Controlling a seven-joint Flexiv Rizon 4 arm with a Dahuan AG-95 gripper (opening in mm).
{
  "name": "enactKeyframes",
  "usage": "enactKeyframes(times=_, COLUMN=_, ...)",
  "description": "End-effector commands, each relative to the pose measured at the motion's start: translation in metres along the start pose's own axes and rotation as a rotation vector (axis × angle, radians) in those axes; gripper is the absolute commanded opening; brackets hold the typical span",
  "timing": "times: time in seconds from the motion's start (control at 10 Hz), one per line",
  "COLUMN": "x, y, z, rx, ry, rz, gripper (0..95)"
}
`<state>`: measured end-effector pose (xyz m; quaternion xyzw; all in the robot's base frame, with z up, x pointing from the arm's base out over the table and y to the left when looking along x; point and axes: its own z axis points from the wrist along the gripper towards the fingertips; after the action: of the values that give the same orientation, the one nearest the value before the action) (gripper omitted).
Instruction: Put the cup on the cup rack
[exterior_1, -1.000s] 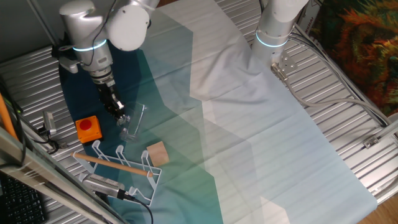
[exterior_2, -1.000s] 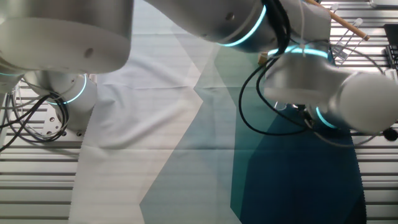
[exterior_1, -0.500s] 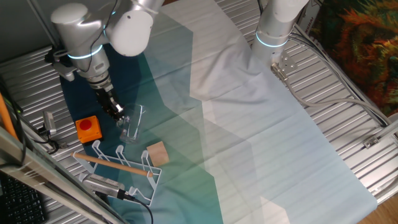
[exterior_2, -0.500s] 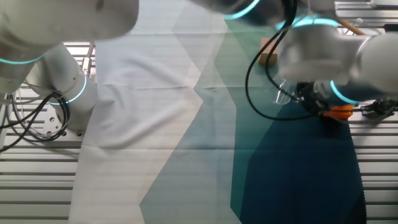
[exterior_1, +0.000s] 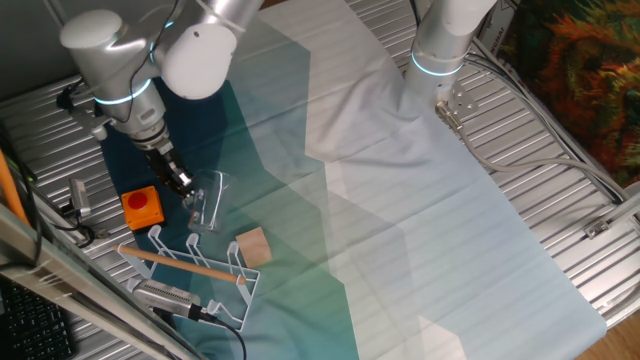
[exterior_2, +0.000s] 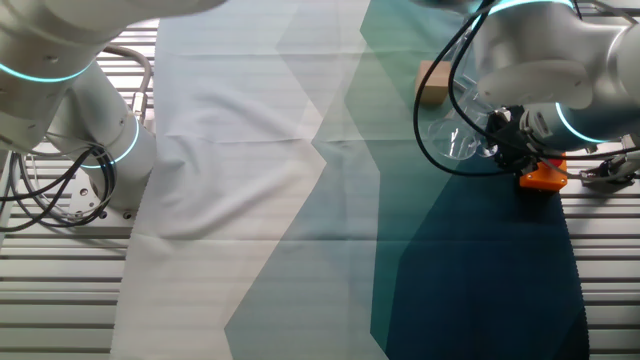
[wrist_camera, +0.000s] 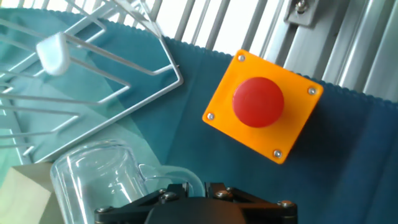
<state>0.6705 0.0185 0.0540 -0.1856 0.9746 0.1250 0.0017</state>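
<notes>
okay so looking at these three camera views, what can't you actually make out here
- Fingertips of the hand: in the hand view they show only just above the bottom edge; in both fixed views they are too small against the clear cup.
- Whether the hand is closed on the cup's handle: cannot tell.
- The cup rack: out of frame in the other fixed view, cut off at the left and top edges of the hand view.
- The cup's bottom: cropped in the hand view.

A ribbed metal table (exterior_1: 560, 190) carries a blue-and-white cloth (exterior_1: 400, 230) — cup rack (exterior_1: 190, 265), orange box (exterior_1: 142, 206), wooden block (exterior_1: 252, 246) on it.

The claw (wrist_camera: 186, 194) fingertips show at the bottom edge; the cup rack (wrist_camera: 93, 68) perhaps continues past the left edge.
</notes>
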Motion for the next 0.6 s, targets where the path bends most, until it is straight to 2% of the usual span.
enactKeyframes(times=0.1, x=0.001, y=0.0, z=-0.002, rx=0.0, ry=0.015, rz=-0.003, gripper=0.0)
enactKeyframes(times=0.6, x=0.008, y=0.006, z=-0.012, rx=0.006, ry=0.034, rz=0.0, gripper=0.0)
